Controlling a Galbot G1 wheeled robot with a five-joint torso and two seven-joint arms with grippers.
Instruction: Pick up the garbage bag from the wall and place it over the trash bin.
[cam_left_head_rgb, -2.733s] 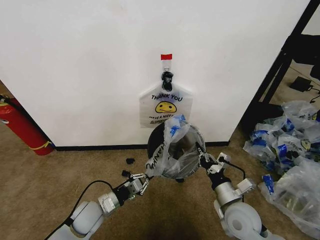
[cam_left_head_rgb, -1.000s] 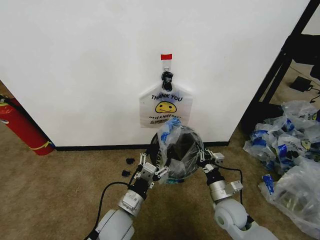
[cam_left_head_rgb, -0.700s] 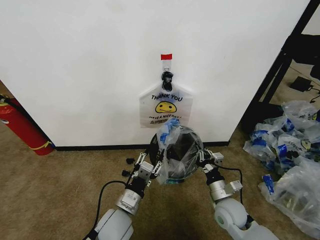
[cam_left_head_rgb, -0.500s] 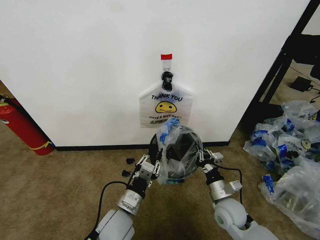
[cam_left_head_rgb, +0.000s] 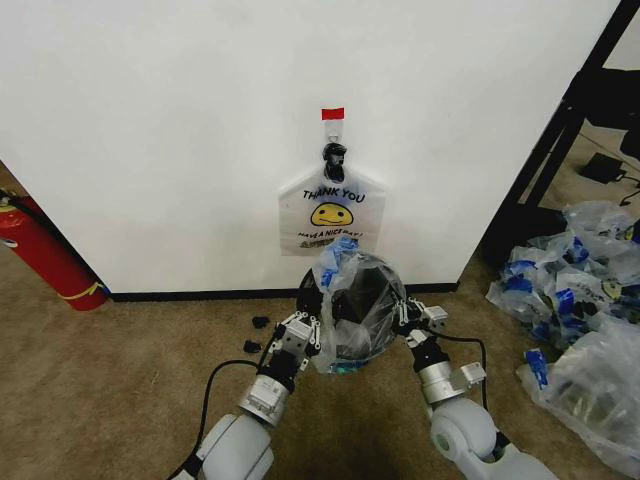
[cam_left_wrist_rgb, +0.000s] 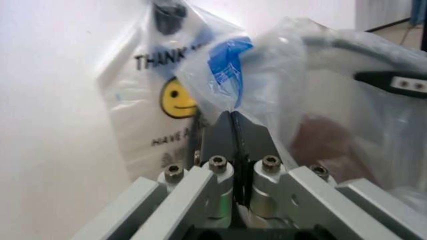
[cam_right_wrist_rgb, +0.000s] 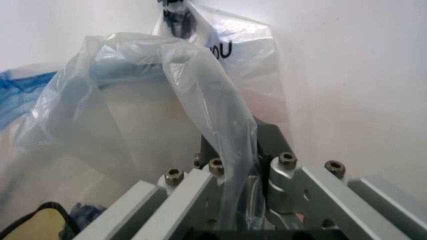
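Observation:
The garbage bag, thin and see-through with blue patches, is draped over the trash bin, whose dark inside shows through the film. The bin stands on the carpet against the white wall. My left gripper is at the bin's left side, shut on the bag's edge. In the left wrist view the fingers pinch the blue-printed film. On the bin's right side my right gripper is shut on the bag, and in the right wrist view the plastic runs between its fingers.
A flat white "THANK YOU" smiley bag hangs on the wall under a red tape mark. A red fire extinguisher leans at the left. A heap of clear bags and a black frame stand at the right.
My left arm has swung in from the left to the bin's side. The bag, held lower and wider before, is now pulled up over the bin. The right gripper has barely moved.

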